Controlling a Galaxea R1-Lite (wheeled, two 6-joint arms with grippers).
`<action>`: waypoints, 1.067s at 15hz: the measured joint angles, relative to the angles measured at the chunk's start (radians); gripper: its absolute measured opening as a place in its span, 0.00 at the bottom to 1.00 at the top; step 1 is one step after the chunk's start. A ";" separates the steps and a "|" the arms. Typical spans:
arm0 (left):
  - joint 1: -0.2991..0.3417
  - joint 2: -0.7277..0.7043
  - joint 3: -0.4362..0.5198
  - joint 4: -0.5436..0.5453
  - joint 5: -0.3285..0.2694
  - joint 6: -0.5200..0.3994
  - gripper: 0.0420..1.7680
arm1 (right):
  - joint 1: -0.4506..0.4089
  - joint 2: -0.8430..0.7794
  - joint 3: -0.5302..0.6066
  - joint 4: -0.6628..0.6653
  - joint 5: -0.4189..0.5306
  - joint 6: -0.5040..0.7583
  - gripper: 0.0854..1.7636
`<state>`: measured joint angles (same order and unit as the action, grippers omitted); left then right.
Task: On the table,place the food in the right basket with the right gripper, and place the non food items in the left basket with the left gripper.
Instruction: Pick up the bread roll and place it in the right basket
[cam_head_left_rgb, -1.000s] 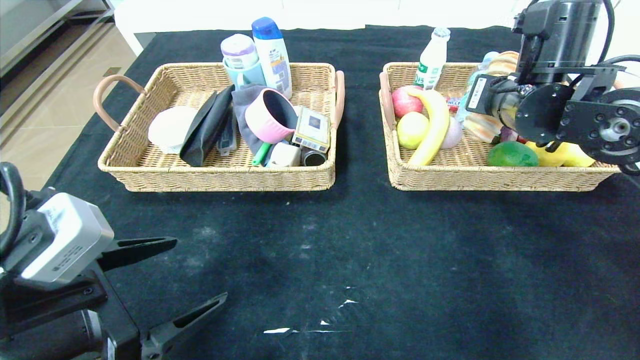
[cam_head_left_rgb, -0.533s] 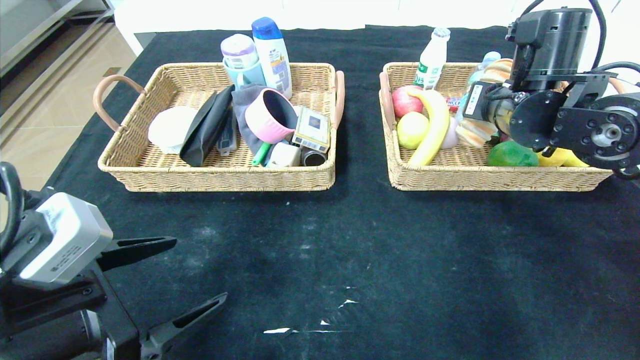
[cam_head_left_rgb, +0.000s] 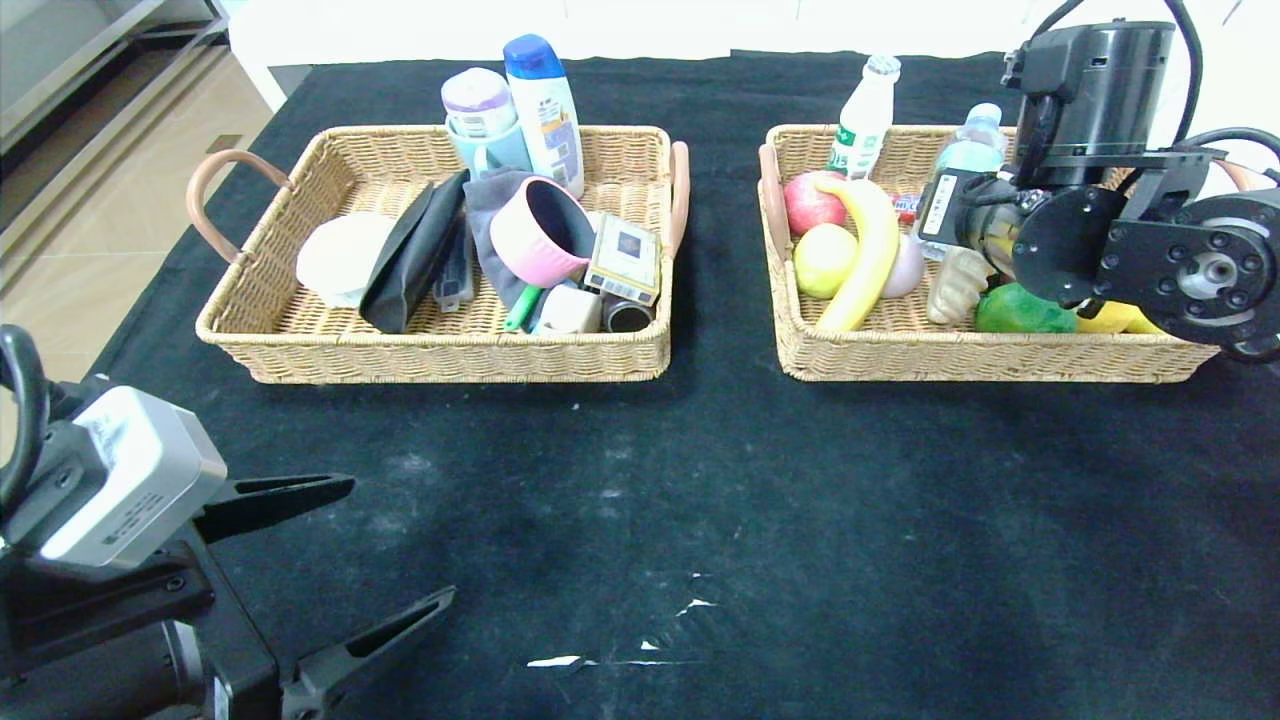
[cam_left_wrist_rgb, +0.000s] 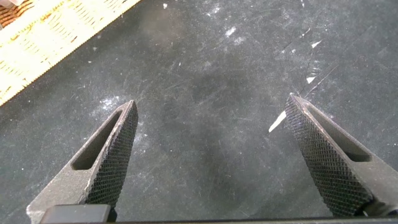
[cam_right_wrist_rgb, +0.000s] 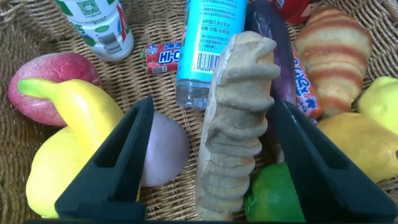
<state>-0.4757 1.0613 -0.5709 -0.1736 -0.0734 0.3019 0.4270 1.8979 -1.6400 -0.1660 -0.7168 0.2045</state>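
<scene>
**Bread roll lies free in the right basket**

Lower left of the head view, the left tool (cam_head_left_rgb: 330, 555) hangs spread over the black worktop (cam_head_left_rgb: 700, 520). At right, in the right basket (cam_head_left_rgb: 900, 355), the ridged cream bread roll (cam_right_wrist_rgb: 233, 124) lies tilted, its long axis running near-to-far, between the right tool's (cam_right_wrist_rgb: 214, 155) spread fingers, neither touching it. Beyond stands the water bottle (cam_head_left_rgb: 965, 150).

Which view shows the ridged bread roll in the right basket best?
The right wrist view: the bread roll fills the frame between the open right gripper fingers, untouched. The head view shows only its pale end beside the arm. The left wrist view shows none of it.
</scene>
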 joint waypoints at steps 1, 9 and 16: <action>0.000 0.000 0.000 0.000 0.000 0.000 0.97 | 0.000 -0.001 0.000 0.000 0.000 0.000 0.81; 0.000 -0.004 0.000 0.000 0.000 0.000 0.97 | 0.025 -0.053 0.039 0.006 0.000 -0.019 0.91; 0.004 -0.011 -0.015 -0.001 0.013 -0.010 0.97 | 0.106 -0.180 0.251 0.005 -0.014 -0.031 0.94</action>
<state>-0.4719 1.0506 -0.5860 -0.1751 -0.0604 0.2915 0.5326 1.7179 -1.3889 -0.1611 -0.7313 0.1730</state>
